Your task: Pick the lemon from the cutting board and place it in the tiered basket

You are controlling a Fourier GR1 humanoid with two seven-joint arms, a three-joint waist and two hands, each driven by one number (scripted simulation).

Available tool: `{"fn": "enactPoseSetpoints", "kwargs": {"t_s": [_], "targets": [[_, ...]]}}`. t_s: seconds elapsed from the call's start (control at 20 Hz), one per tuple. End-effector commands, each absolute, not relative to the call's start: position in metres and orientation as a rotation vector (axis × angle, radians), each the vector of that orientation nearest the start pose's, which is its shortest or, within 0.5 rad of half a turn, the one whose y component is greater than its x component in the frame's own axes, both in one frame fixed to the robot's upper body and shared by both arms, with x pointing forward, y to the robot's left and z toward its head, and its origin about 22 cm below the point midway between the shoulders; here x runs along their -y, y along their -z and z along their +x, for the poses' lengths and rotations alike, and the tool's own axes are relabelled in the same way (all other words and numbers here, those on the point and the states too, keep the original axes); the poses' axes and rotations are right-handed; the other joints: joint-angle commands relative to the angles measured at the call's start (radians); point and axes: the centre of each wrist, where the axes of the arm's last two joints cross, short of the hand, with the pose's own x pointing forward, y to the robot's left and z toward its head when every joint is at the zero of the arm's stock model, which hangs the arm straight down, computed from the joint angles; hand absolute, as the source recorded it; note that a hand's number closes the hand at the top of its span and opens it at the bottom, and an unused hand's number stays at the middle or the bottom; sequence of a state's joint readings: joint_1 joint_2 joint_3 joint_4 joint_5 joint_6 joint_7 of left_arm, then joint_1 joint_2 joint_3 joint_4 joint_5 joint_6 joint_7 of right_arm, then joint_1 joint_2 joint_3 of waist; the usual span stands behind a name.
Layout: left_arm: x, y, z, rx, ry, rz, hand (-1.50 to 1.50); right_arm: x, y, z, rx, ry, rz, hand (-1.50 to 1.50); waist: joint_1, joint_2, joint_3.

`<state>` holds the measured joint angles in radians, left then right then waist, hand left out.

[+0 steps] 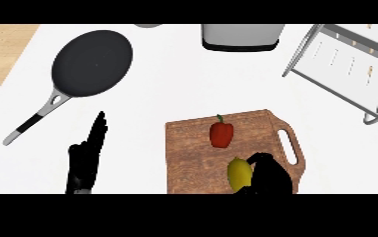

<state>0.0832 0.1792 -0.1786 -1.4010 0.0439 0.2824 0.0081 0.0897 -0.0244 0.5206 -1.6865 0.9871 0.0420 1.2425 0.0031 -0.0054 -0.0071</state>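
Left hand (85,156): released, fingers straight and pointing away, resting at the lower edge of the bench (170,81); evidently parked, since this job needs one hand.
Frying pan (92,63): beyond the left hand, its handle angled back toward that hand's left; no part in the task.
Cutting board (192,151): right of the left hand and beneath the right one.
Red pepper (221,133): on the board, just beyond the right hand and to its left, apart from it.
Lemon (238,173): lying on the board, touching the right hand's left side.
Right hand (272,176): curled round the lemon from its right, grasping it for the lift.
Tiered basket (339,66): well beyond the right hand and to its right; the carry likely runs forward and up over the rim.
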Motion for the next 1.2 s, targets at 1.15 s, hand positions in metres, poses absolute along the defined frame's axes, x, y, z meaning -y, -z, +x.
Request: {"fn": "enactPoseSetpoints", "kwargs": {"t_s": [1.15], "targets": [[-0.256, 0.056, 0.208, 1.291, -0.011, 0.276, 0.00, 0.459, -0.150, 0.209, 1.116, -0.403, -1.046, 1.50, -0.042, -0.002, 0.007]]}}
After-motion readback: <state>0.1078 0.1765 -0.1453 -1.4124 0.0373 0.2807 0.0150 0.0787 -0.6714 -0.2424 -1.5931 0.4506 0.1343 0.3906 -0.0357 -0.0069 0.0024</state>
